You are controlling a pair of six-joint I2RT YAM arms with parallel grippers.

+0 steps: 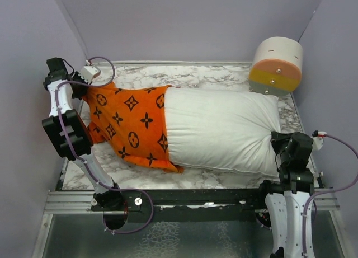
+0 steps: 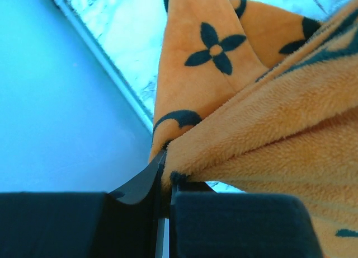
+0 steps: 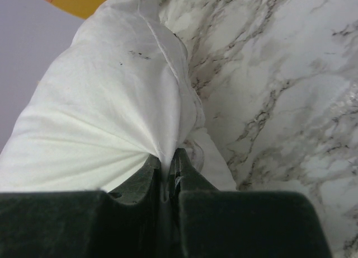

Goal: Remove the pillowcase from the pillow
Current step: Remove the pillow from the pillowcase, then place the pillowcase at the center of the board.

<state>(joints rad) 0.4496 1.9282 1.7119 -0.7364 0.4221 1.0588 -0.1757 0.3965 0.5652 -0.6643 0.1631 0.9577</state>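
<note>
Marble-patterned tabletop (image 1: 196,76), boxed in by plain grey walls, fills the overhead view. Across it, left to right, lies the pillow (image 1: 224,129), large, plump and white, with most of its length bare. The pillowcase (image 1: 131,123), orange fleece printed with dark flower and circle motifs, covers only the pillow's left end, and its open edge runs across the white fabric. The left arm rises from its base at the near-left edge, bends at an elbow beside the left wall, and reaches to the far-left corner of the pillowcase. The left gripper (image 1: 84,85) is clamped tight on a pinch of orange fleece. In its wrist view the cloth fans out from between the closed fingers. The right arm stands folded at the near-right edge, its wrist turned toward the pillow's right end. The right gripper (image 1: 276,139) is closed on a gathered fold of the white fabric, with creases radiating from the pinch. A round white, orange and yellow cylinder (image 1: 276,65) sits at the far-right corner, just behind the pillow.
</note>
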